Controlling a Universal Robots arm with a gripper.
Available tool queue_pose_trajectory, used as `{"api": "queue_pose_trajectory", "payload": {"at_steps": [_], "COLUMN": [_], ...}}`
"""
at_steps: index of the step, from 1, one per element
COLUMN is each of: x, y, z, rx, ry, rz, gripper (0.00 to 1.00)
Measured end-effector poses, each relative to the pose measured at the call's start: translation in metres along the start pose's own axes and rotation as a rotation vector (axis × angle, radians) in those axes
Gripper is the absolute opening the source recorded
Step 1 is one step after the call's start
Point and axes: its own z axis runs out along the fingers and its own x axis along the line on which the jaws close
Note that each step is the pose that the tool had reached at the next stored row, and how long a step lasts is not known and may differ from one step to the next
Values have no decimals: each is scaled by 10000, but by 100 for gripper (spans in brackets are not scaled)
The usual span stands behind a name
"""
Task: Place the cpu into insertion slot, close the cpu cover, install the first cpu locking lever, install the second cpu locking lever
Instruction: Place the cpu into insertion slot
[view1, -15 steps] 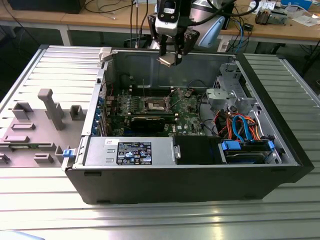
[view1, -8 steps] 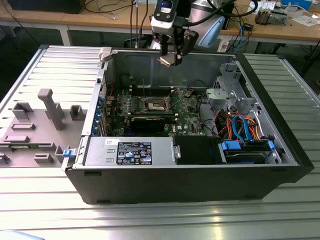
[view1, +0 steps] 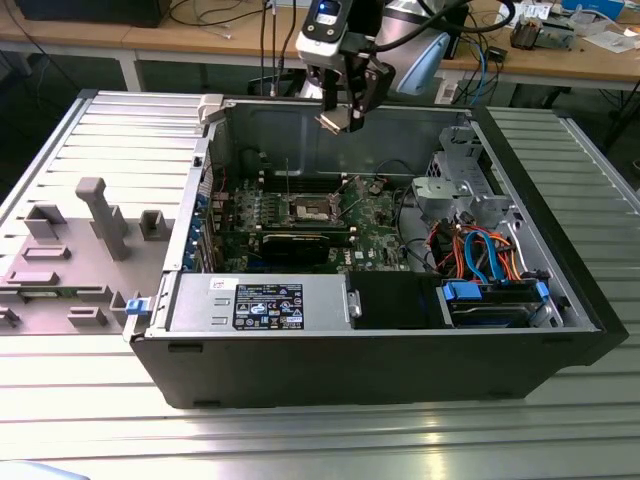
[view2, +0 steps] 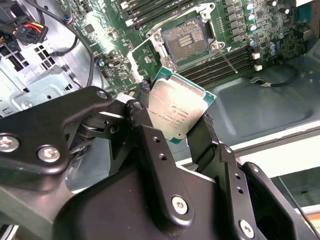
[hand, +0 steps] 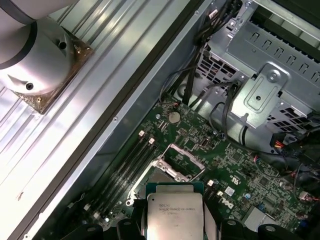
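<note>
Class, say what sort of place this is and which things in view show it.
Probably a robotics lab: an open computer case lies on a ribbed metal table, a robot pincer grips the cpu above it, and cable-strewn wooden benches stand behind.

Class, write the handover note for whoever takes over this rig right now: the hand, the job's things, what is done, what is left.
The hand is shut on the cpu, held above the motherboard.
The insertion slot is empty.
The cpu cover stands open beside the slot.
Done: cpu is in the grip.
Left: cpu not yet in the slot, cover not closed, locking levers not latched.
</note>
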Motion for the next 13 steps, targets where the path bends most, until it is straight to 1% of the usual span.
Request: {"api": "queue_pose_trajectory", "payload": {"at_steps": [3, 9, 10, 13], "x": [0, 0, 0, 0], "y": [0, 0, 0, 0], "z": [0, 0, 0, 1], "rx": [-3, -3, -4, -40], "ry": [-13, -16, -21, -187], "rz": [142, 176, 234, 2098], "gripper": [55, 55, 55, 55]}}
